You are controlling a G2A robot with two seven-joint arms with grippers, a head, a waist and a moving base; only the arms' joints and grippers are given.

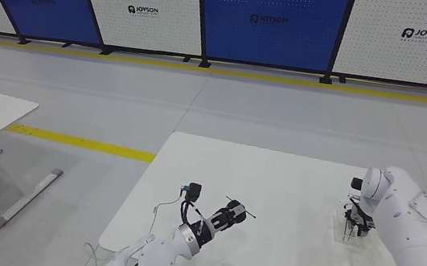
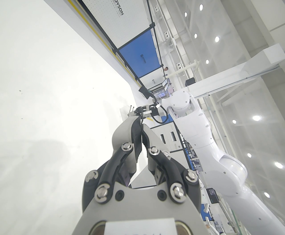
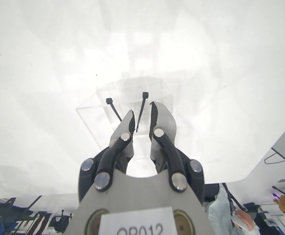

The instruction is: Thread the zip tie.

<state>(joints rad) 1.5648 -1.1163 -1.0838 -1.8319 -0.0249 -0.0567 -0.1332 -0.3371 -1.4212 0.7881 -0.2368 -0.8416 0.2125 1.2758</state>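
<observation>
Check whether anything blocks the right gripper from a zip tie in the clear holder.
Nothing visible does. The open right gripper has one zip tie between its fingers; the second zip tie stands just outside one finger, in the same clear holder.

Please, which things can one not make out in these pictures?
- Held tie, top view: too small to tell head from tip; left wrist view: shut left tool hides it.
- Outer tie, right wrist view: lower part behind a finger of the open right tool.
- Holder, right wrist view: slots blurred, clear walls.
</observation>
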